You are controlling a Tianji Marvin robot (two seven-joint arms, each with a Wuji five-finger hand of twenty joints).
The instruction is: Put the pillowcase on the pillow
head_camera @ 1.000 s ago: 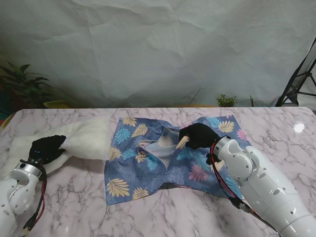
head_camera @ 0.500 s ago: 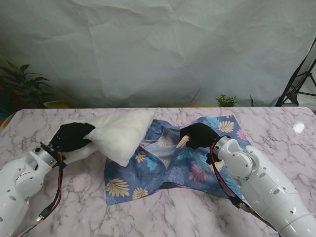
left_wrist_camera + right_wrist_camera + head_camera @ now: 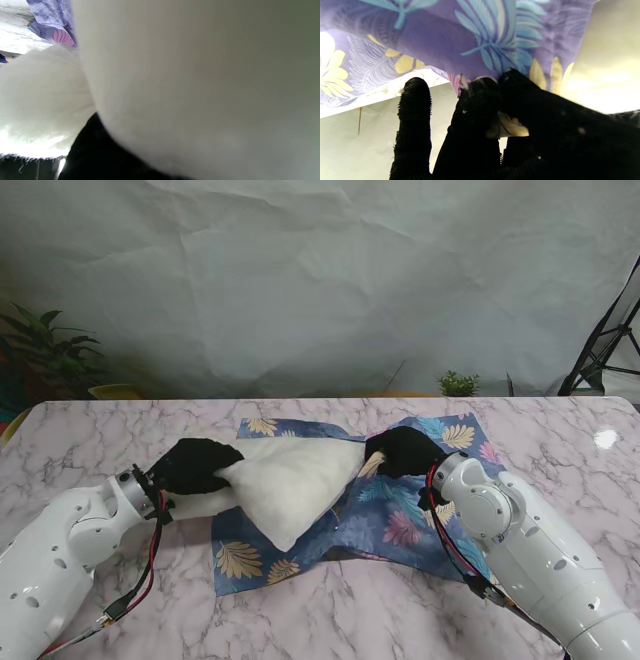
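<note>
A white fluffy pillow lies across the blue leaf-print pillowcase in the middle of the marble table. Its right end reaches the raised opening of the case. My left hand, in a black glove, is shut on the pillow's left end. The pillow fills most of the left wrist view. My right hand, also gloved, pinches the upper edge of the pillowcase and holds it lifted; its fingers close on the cloth, with the little finger apart.
The marble table runs wide on all sides. A potted plant stands beyond its far left corner, a small plant behind the far edge, and a tripod leg at the far right.
My left hand has carried the pillow from the far left of the table to the right, over the pillowcase and up to its opening. My right hand has kept the cloth edge lifted.
</note>
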